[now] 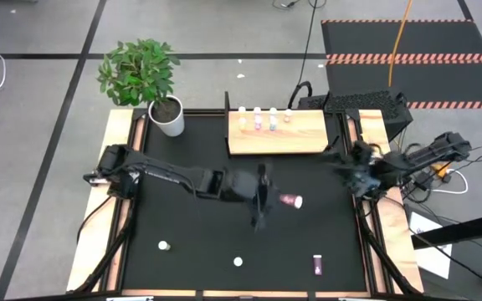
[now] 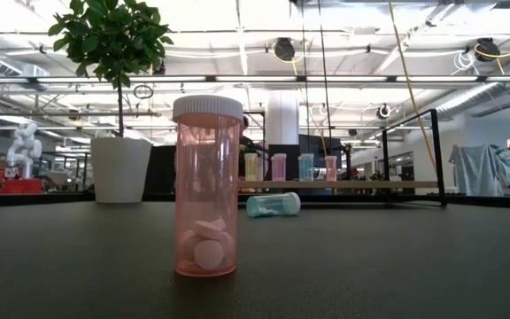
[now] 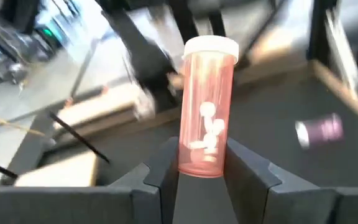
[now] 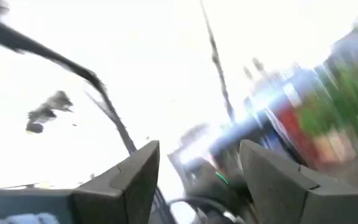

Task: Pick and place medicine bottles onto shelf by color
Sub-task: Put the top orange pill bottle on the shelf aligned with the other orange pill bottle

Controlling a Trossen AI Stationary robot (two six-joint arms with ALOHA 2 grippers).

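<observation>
My left gripper (image 1: 279, 201) (image 3: 201, 173) reaches over the middle of the table and is shut on a pinkish-orange bottle (image 1: 291, 201) (image 3: 207, 106) with a white cap and white pills inside. The shelf (image 1: 276, 134), a light-wood board, lies at the far edge, and several small bottles (image 1: 258, 119) (image 2: 279, 167) stand in a row on it. A purple bottle (image 1: 317, 265) (image 3: 319, 130) lies on its side near the near edge. My right gripper (image 1: 351, 171) (image 4: 197, 168) is open at the table's right edge with nothing between its fingers. My left gripper pinches the pinkish-orange bottle at its bottom end (image 3: 197, 162) between its two fingers (image 3: 163, 171). The fingers come in from the table's left and lie along the bottle. The bottle sticks out past the fingertips, its white cap (image 3: 210, 48) pointing toward the table's right.
A potted plant (image 1: 167, 117) (image 2: 119, 168) stands at the far left corner. Two white-capped bottles stand upright near the near edge (image 1: 164, 246) (image 1: 238, 262); the low view shows one close up (image 2: 207, 186). A teal bottle (image 2: 273, 206) lies on its side farther back.
</observation>
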